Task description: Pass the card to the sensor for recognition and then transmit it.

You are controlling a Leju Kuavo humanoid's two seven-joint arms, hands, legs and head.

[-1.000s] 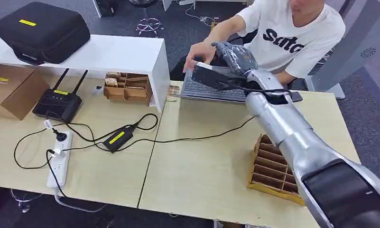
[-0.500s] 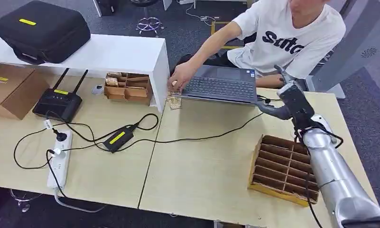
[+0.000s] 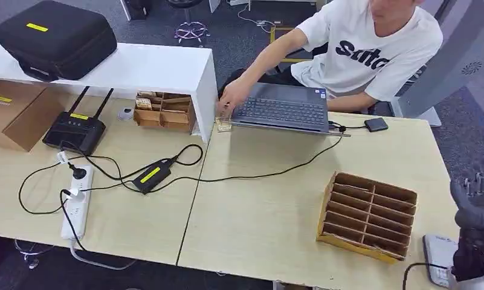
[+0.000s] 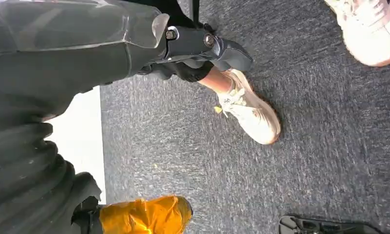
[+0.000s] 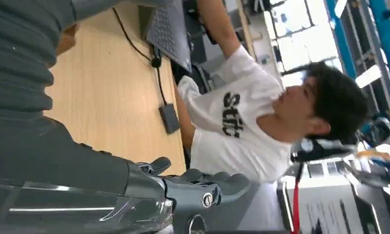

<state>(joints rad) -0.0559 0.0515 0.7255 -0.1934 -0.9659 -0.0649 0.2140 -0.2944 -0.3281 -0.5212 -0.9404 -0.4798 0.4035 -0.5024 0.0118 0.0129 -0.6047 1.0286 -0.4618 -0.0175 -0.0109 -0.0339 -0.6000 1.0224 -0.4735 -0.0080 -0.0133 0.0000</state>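
Far out to the left of the laptop [image 3: 283, 107] sit the black case [image 3: 55, 37] on the white shelf [image 3: 148, 67], the router [image 3: 76, 132] and the power strip [image 3: 75, 204], none of them in play. The left hand [image 4: 193, 53] hangs low over grey carpet, and I can't tell from its wrist view whether its fingers are curled in or slack; nothing shows in it. Closer in, the black adapter [image 3: 150, 176] lies left of and nearer than the laptop, its cable running back toward it. Now the action: right at the laptop's left front corner a small pale card [image 3: 223, 125] lies flat on the table [image 3: 257, 211], with the person's hand [image 3: 232, 98] just above it, fingers down beside the keyboard. That looks like the task's card, already on the person's side. Right of the laptop is a little black block [image 3: 376, 124], and right of and well nearer than the laptop the cardboard divider tray [image 3: 366, 215]. Further right again, a white pad [image 3: 440, 266] sits at the table's corner, likely the sensor. Beside it the right hand [image 3: 478, 194] stands with fingers spread and upright, carrying nothing. My read: the handover is done, and the next move calls for fetching a fresh card before visiting that pad again.
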